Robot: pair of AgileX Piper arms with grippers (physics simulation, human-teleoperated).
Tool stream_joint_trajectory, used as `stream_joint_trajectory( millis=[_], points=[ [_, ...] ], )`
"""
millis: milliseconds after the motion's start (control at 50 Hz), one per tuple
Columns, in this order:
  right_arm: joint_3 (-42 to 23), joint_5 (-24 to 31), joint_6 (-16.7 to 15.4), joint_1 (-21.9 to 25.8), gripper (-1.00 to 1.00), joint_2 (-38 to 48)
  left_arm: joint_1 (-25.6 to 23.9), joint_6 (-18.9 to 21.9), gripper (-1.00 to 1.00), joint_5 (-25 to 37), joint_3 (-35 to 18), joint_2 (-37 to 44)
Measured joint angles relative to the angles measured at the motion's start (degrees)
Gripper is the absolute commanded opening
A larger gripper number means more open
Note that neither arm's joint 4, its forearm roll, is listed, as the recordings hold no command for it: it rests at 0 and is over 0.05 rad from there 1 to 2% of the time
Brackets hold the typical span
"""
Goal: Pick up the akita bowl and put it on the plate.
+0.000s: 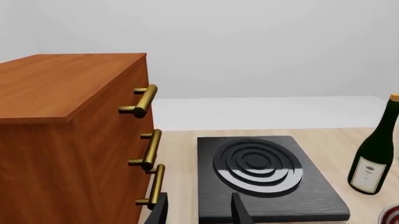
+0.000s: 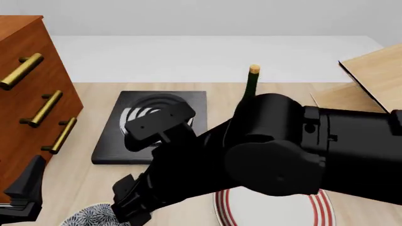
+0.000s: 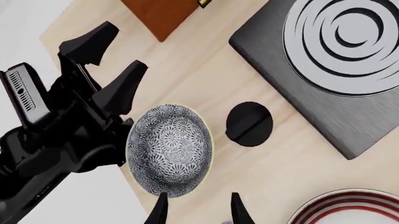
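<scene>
My right gripper (image 3: pixel 194 207) hangs spread above the black-and-white patterned akita bowl (image 3: pixel 169 149) on the wooden counter (image 3: pixel 206 79), red-ringed white plate (image 3: pixel 349 207) nearby, left gripper (image 1: pixel 198 210) also spread.

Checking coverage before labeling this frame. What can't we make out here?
- Bowl: in the front view only a sliver shows, hidden by the right arm and cut by the bottom edge.
- Plate: partly covered by the right arm in the front view; cut by the corner in the right wrist view.
- Bottle: mostly behind the arm in the front view.
- Right hand: only fingertips show.
- Left hand: likewise.
</scene>
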Motion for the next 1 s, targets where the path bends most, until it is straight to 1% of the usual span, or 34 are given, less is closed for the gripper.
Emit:
stream_joint_trajectory(
  millis=[400,1000],
  points=[
    [6.02,-7.15,2.85,-0.03,1.0,0.74,-0.22,0.03,1.0,-0.01,0.0,-0.02],
    [11.91,-16.99,7.86,1.17,1.0,3.49,-0.25,0.07,1.0,-0.02,-0.04,-0.04]
  ],
)
